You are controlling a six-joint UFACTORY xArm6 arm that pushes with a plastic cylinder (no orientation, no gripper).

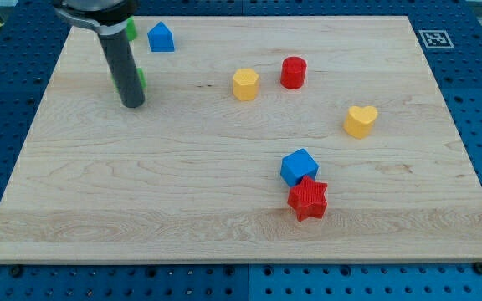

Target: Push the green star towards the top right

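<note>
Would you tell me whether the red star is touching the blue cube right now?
Yes, the red star sits directly against the lower edge of the blue cube, with no board visible between them.
</note>
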